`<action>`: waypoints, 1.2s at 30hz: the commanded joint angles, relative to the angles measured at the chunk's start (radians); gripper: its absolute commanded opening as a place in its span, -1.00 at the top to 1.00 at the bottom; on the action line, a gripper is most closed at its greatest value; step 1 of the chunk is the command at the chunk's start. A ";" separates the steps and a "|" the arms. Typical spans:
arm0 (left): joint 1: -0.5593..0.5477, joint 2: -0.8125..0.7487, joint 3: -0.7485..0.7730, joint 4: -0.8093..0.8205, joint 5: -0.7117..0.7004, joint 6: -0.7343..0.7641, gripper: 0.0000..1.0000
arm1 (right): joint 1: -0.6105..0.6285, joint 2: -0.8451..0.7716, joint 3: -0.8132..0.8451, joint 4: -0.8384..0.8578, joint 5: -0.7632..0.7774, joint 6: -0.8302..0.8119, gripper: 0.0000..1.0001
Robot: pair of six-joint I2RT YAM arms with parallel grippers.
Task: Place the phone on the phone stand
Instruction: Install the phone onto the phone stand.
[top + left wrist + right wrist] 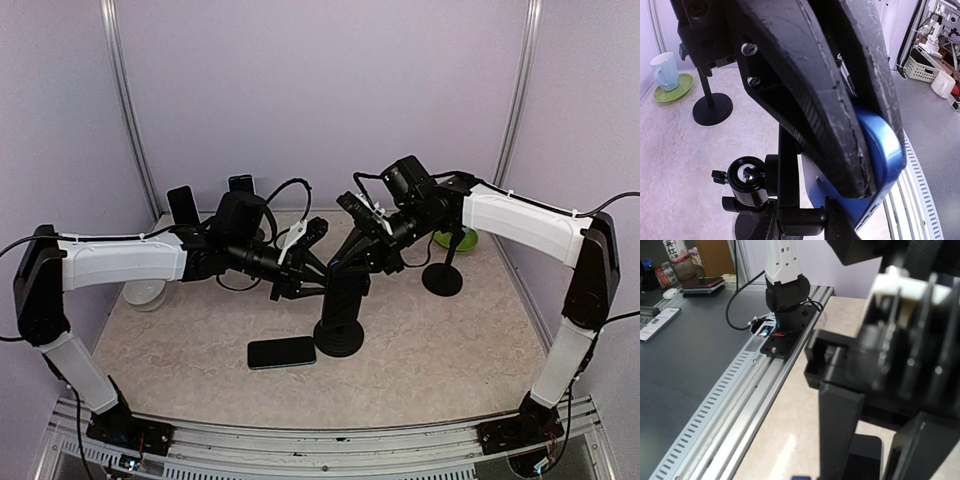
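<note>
Phone (883, 145), blue-edged, sits clamped between your right gripper's fingers (815, 100), just above the phone stand (340, 300). You cannot tell your right gripper's (372, 232) finger spacing.

Marble-look table (180, 350) is smooth, faintly glossy; phone stand (340, 335) matt black; right gripper (852, 192) fingers (805, 100) scuffed black plastic; at four o'clock, phone (885, 145) glossy blue.
</note>
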 commanded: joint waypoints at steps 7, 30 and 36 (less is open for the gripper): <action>0.038 -0.067 0.093 -0.284 0.208 0.046 1.00 | -0.098 0.038 0.037 -0.166 0.282 0.026 1.00; 0.024 -0.217 0.005 -0.183 0.152 -0.079 1.00 | -0.132 0.000 0.017 -0.158 0.366 0.045 1.00; -0.002 -0.222 0.058 -0.221 -0.013 -0.101 1.00 | -0.132 0.024 0.021 -0.162 0.366 0.049 1.00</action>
